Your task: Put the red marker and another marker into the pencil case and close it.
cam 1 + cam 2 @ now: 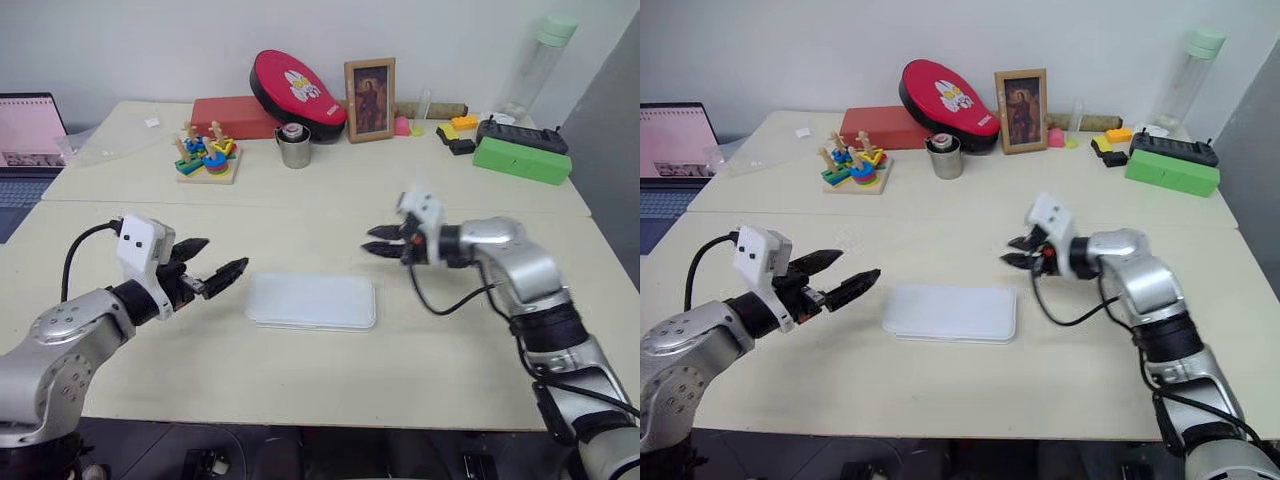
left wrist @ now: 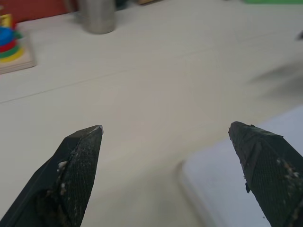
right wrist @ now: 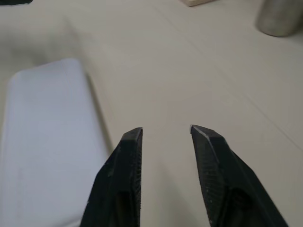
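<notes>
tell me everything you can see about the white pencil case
The flat white plastic rectangular pencil case has rounded corners and a thin seam around its edge. Its lid is shut. It lies flat on the pale tabletop, between the two end effectors, and nothing touches it or rests on it.

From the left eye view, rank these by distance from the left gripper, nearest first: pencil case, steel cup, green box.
1. The pencil case, lying closed just right of the left gripper.
2. The steel cup, farther back, mid-table.
3. The green box, at the far right.
</notes>
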Controlling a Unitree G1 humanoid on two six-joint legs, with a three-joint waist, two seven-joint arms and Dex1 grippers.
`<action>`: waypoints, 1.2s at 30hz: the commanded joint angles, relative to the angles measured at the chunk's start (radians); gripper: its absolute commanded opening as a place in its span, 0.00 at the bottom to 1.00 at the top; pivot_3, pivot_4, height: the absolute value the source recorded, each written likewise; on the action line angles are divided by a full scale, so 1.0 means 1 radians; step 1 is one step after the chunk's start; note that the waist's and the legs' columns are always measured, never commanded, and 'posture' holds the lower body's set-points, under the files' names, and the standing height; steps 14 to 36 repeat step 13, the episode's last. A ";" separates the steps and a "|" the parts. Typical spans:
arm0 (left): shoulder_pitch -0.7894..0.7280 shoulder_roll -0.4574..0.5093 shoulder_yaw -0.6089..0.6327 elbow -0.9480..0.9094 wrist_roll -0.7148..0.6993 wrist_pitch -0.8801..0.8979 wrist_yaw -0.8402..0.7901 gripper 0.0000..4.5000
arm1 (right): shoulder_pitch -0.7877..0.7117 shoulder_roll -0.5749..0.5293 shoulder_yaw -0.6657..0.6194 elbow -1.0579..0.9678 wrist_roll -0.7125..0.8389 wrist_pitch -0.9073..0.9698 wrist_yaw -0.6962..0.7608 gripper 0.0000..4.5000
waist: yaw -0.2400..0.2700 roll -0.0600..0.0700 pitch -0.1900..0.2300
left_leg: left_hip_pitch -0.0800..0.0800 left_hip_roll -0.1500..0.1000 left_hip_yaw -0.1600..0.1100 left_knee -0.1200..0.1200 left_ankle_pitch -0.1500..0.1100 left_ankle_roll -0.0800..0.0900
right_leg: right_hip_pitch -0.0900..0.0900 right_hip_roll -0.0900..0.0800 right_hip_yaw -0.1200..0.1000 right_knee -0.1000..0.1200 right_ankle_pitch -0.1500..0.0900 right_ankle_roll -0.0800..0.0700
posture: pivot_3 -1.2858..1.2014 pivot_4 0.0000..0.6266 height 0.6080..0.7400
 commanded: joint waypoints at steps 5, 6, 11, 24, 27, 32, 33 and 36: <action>-0.090 0.079 0.048 0.175 0.092 -0.098 -0.068 1.00 | 0.126 -0.107 -0.136 -0.074 0.065 0.016 -0.010 0.80 | -0.005 0.000 0.000 | -0.001 0.000 0.000 0.000 0.000 0.000 | 0.000 0.000 0.000 -0.001 0.000 0.000 | 0.52 0.24 1.00; -0.095 0.094 0.058 0.196 0.095 -0.103 -0.080 1.00 | 0.138 -0.115 -0.145 -0.085 0.072 0.021 -0.012 0.87 | -0.007 0.000 0.000 | -0.001 0.000 0.001 0.000 0.000 0.000 | 0.000 0.000 0.000 -0.001 0.000 0.000 | 0.52 0.24 1.00; -0.105 0.148 0.070 0.265 0.113 -0.125 -0.145 1.00 | 0.165 -0.139 -0.176 -0.114 0.084 0.039 -0.042 0.99 | -0.015 0.001 0.001 | -0.001 0.000 0.001 0.000 0.000 0.000 | -0.001 0.000 0.001 0.000 0.000 0.000 | 0.52 0.24 1.00; -0.114 0.153 0.067 0.273 0.109 -0.120 -0.158 1.00 | 0.167 -0.139 -0.176 -0.119 0.090 0.043 -0.049 0.99 | -0.013 0.001 0.001 | -0.001 0.000 0.001 0.000 0.000 0.000 | -0.001 0.000 0.001 0.000 0.000 0.000 | 0.52 0.24 1.00; -0.114 0.153 0.067 0.273 0.109 -0.120 -0.158 1.00 | 0.167 -0.139 -0.176 -0.119 0.090 0.043 -0.049 0.99 | -0.013 0.001 0.001 | -0.001 0.000 0.001 0.000 0.000 0.000 | -0.001 0.000 0.001 0.000 0.000 0.000 | 0.52 0.24 1.00; -0.114 0.153 0.067 0.273 0.109 -0.120 -0.158 1.00 | 0.167 -0.139 -0.176 -0.119 0.090 0.043 -0.049 0.99 | -0.013 0.001 0.001 | -0.001 0.000 0.001 0.000 0.000 0.000 | -0.001 0.000 0.001 0.000 0.000 0.000 | 0.52 0.24 1.00; -0.114 0.153 0.067 0.273 0.109 -0.120 -0.158 1.00 | 0.167 -0.139 -0.176 -0.119 0.090 0.043 -0.049 0.99 | -0.013 0.001 0.001 | -0.001 0.000 0.001 0.000 0.000 0.000 | -0.001 0.000 0.001 0.000 0.000 0.000 | 0.52 0.24 1.00; -0.114 0.153 0.067 0.273 0.109 -0.120 -0.158 1.00 | 0.167 -0.139 -0.176 -0.119 0.090 0.043 -0.049 0.99 | -0.013 0.001 0.001 | -0.001 0.000 0.001 0.000 0.000 0.000 | -0.001 0.000 0.001 0.000 0.000 0.000 | 0.52 0.24 1.00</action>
